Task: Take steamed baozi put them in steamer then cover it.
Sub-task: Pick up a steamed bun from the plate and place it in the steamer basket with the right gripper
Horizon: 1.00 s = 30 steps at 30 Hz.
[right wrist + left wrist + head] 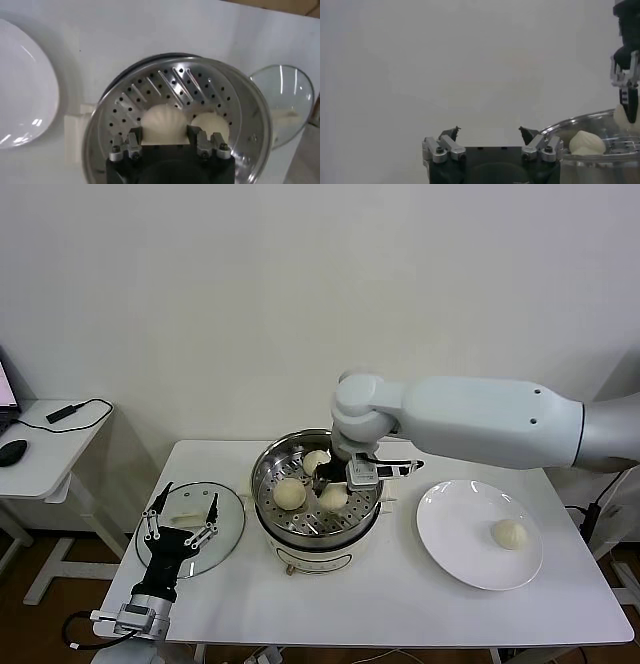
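The steel steamer (262,474) stands mid-table on its white base. Three cream baozi lie on its perforated tray: one at the left (290,494), one at the back (316,459), and one (333,497) under my right gripper (342,484). In the right wrist view my right gripper (164,131) is down inside the steamer (250,115), its fingers pressed on both sides of that baozi (164,117), with another baozi (210,125) beside it. A fourth baozi (509,533) lies on the white plate (455,524). My left gripper (180,519) is open and empty over the glass lid (225,514).
The plate sits right of the steamer and shows in the right wrist view (25,95). The lid lies flat left of the steamer, also seen in the right wrist view (287,95). A side desk (40,449) with cable and mouse stands far left.
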Each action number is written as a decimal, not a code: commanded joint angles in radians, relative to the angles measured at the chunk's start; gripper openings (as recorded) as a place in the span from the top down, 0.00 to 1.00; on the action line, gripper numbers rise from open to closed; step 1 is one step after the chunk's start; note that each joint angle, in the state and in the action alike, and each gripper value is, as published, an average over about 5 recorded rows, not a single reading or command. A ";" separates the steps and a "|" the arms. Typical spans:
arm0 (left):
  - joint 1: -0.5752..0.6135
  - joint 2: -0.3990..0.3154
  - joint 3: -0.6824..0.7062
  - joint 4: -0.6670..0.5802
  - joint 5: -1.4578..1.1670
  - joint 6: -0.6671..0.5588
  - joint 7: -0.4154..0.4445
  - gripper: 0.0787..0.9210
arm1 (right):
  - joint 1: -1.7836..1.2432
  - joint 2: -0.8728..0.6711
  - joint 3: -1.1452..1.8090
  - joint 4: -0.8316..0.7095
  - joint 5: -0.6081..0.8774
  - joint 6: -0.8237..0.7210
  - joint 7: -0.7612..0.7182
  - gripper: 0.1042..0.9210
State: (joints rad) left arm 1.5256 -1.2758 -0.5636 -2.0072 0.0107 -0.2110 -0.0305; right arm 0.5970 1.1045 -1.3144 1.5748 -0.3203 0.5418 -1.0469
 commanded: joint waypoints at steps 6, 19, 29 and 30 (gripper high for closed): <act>-0.001 0.000 -0.003 0.005 -0.002 -0.002 0.000 0.12 | -0.069 0.034 0.015 -0.003 -0.073 0.038 0.013 0.36; 0.001 -0.002 -0.006 0.009 -0.003 -0.010 0.001 0.12 | -0.079 0.017 0.016 0.008 -0.054 0.048 -0.005 0.34; 0.001 -0.003 -0.009 0.011 -0.004 -0.015 0.001 0.12 | -0.089 0.017 0.023 0.000 -0.064 0.045 -0.004 0.18; 0.002 -0.003 -0.009 0.012 -0.004 -0.015 0.002 0.12 | -0.091 0.018 0.026 -0.001 -0.067 0.044 -0.003 0.15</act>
State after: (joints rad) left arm 1.5267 -1.2791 -0.5729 -1.9950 0.0064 -0.2262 -0.0296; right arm 0.5093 1.1199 -1.2854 1.5731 -0.3832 0.5852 -1.0478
